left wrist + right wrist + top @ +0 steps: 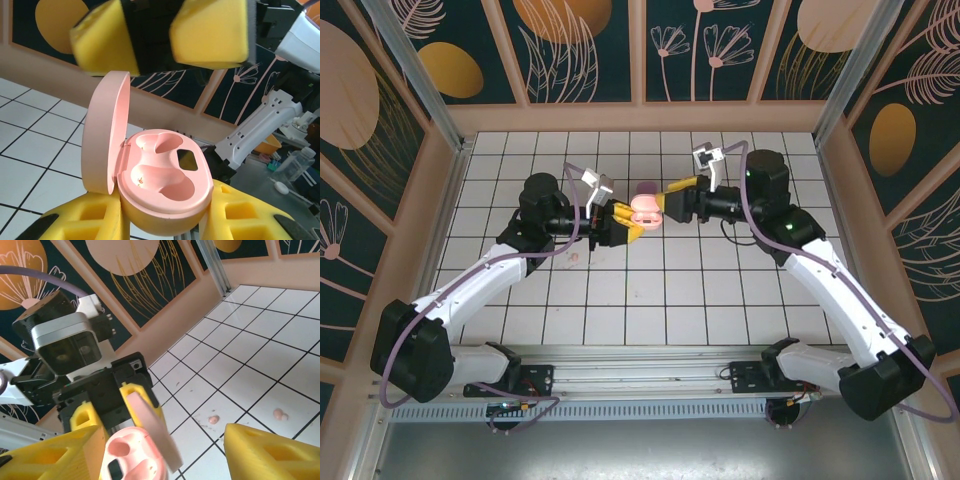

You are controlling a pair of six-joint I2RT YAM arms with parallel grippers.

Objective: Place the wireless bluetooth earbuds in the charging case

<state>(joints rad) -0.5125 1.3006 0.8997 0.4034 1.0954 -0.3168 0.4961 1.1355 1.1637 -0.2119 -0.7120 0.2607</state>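
Clamping the open pink case (160,185), the left pincer (167,227) presents it; the right pincer (162,460) gapes empty; the wells look unfilled, and pink buds (279,414) lie on the bench (260,355).

Mid-table, raised off the tiles: charging case (645,210), lid (102,130) standing up at its left side in the left wrist view. Sits clamped between the fingers of the left gripper (630,222), reaching in from the left. Faces the right gripper (667,203), reaching in from the right, fingers spread to either side of the case; contact impossible to tell. Lower down, on the table (720,290), in the right wrist view: two earbuds (213,419), near each other, lying apart from the case, neither inside it.
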